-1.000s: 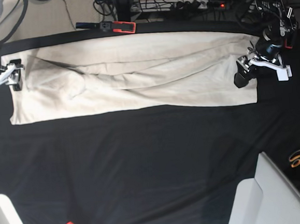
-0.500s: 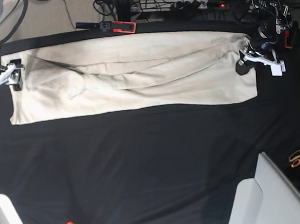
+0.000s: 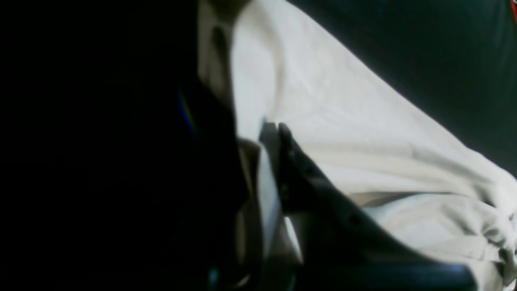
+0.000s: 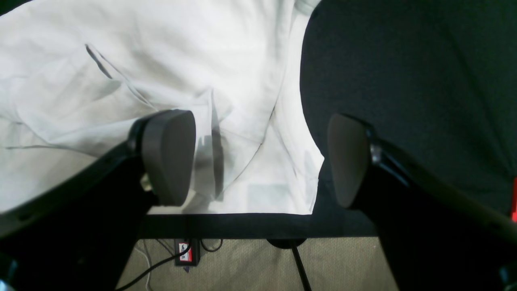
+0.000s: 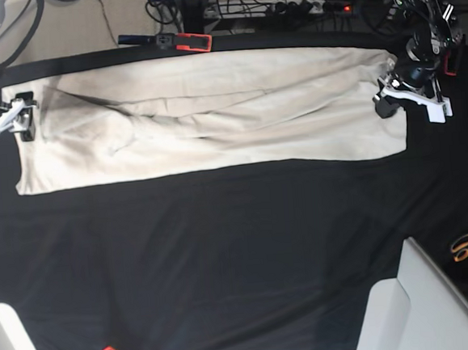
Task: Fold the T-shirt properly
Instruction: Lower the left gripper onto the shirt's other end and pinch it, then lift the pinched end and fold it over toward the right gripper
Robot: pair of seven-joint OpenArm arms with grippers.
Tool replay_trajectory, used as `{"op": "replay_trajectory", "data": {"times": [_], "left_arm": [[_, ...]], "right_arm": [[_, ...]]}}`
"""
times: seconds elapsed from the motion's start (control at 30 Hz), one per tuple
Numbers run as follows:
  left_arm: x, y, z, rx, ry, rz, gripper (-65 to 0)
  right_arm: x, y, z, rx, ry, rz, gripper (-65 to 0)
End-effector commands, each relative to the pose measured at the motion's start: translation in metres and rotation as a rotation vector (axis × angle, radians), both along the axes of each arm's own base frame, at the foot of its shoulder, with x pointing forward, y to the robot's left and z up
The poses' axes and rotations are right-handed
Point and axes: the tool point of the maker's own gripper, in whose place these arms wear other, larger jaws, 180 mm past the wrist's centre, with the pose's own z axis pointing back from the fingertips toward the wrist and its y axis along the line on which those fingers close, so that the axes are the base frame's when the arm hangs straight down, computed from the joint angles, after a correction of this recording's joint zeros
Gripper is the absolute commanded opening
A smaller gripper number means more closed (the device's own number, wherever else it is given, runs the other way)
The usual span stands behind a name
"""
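Left hand [image 5: 388, 102] clamped on T-shirt [image 5: 213, 116] edge; right hand [image 4: 260, 159] spread wide, straddling shirt corner, gripping nothing

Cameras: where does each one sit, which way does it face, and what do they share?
Base: overhead, facing down on the black tablecloth; left claw at the view's right, right claw at its left.
Left wrist: on the left arm, looking along its claw, shut on the T-shirt.
Right wrist: on the right arm, looking down between open fingers at the shirt's edge.
Shared: all three show the T-shirt.
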Motion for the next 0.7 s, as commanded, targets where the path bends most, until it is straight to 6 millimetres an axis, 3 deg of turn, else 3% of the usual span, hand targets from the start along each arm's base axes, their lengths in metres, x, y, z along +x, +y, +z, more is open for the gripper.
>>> {"op": "replay_trajectory", "data": {"times": [0.0,0.23,0.4,0.57,0.67], "left_arm": [[0.011,0.004,0.021,0.041,-0.066,-0.010,-65.0],[0.012,-0.029,0.054,0.276,-0.085,-0.121,-65.0],[0.017,-0.089,0.057,0.375,-0.074,-0.327,-65.0],[0.025,-0.139,0.061,0.349,-0.104,-0.404,-65.0],[0.027,-0.179,0.063,0.316,-0.131,-0.489,-65.0]], "right_arm": [[0.007,-0.003,0.009,-0.012,-0.037,0.009,-18.2],[0.007,-0.003,0.009,-0.012,-0.037,0.011,-18.2],[0.007,-0.002,0.009,-0.011,-0.037,0.010,-18.2],[0.007,-0.002,0.009,-0.011,-0.037,0.010,-18.2],[0.007,-0.002,0.009,-0.011,-0.037,0.010,-18.2]]}}
